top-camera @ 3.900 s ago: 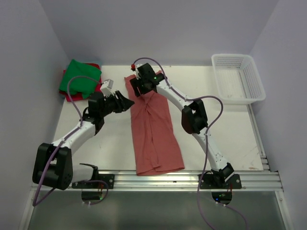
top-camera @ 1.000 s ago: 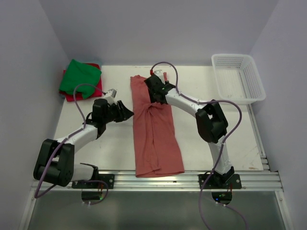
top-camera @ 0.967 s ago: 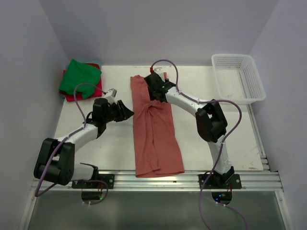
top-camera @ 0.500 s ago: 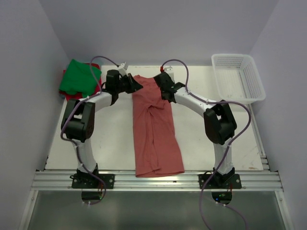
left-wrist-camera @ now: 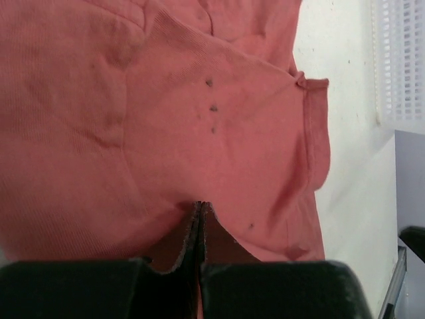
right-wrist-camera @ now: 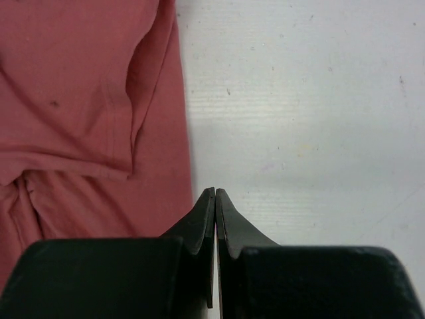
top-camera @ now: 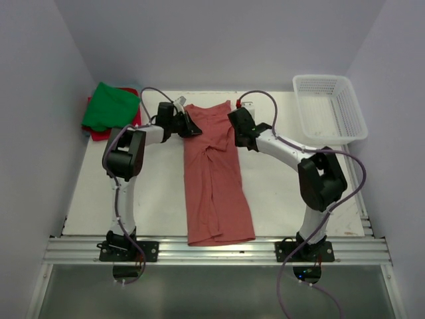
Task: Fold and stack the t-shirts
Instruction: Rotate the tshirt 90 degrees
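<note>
Now both arms moved to the right. Left gripper closed over red shirt's upper part; right gripper closed at right corner, grip unclear. Opening both grippers likely next.

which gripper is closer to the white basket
Right. The right gripper is at the right edge of the red shirt, with the basket farther to its right. The left gripper is at the shirt's left side, farther away.
</note>
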{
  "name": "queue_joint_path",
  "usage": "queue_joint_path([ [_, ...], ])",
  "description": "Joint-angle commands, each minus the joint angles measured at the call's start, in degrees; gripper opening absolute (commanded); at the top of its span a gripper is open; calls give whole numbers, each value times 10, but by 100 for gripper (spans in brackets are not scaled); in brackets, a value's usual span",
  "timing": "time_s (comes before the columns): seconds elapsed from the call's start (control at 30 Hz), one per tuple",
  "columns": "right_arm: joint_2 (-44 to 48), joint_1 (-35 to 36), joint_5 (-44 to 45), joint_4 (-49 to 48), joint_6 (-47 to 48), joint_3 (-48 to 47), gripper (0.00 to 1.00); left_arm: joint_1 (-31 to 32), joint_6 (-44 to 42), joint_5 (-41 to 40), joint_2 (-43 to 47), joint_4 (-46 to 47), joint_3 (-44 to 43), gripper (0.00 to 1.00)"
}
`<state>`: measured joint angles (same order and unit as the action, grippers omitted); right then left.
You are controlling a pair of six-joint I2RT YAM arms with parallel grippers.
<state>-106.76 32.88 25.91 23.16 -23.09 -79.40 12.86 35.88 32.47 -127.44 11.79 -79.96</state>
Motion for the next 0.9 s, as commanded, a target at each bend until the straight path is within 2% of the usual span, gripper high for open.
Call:
queue_joint_path([
  [0.0,70,2,-24,-49,-33,34,0,-5,-3,-7,-43,-14,-55,0],
  [0.23,154,3,-62,-63,-41,119,0,-16,40,31,-158,-9,-191,0],
  [0.37,205,3,-68,-95,-32,180,0,-28,100,83,-206,103,-220,0],
  [0.43,228,3,-64,-101,-25,204,0,-34,142,105,-203,151,-209,0],
  [0.47,236,3,-64,-113,-21,223,0,-37,157,121,-180,215,-190,0],
  [0.5,254,3,-66,-122,-15,234,0,-40,176,124,-160,249,-138,8],
  [0.53,262,3,-71,-140,-13,245,0,-40,178,124,-137,279,-110,27],
  [0.57,271,3,-75,-148,-10,255,6,-40,175,124,-81,318,-81,30],
  [0.6,281,4,-84,-152,-6,272,16,-41,171,121,-47,335,-50,35],
  [0.63,298,3,-98,-158,-3,280,32,-41,160,110,25,356,20,49],
  [0.7,317,4,-108,-157,0,300,42,-40,145,91,100,361,97,69],
  [0.73,336,3,-118,-153,-1,304,48,-38,124,81,138,358,170,89],
  [0.77,345,5,-125,-142,-3,309,58,-37,112,65,208,332,204,93],
  [0.83,367,5,-146,-138,-6,331,63,-29,68,48,276,297,292,98],
  [0.87,387,6,-163,-138,-8,340,69,-25,54,26,340,249,319,99],
])
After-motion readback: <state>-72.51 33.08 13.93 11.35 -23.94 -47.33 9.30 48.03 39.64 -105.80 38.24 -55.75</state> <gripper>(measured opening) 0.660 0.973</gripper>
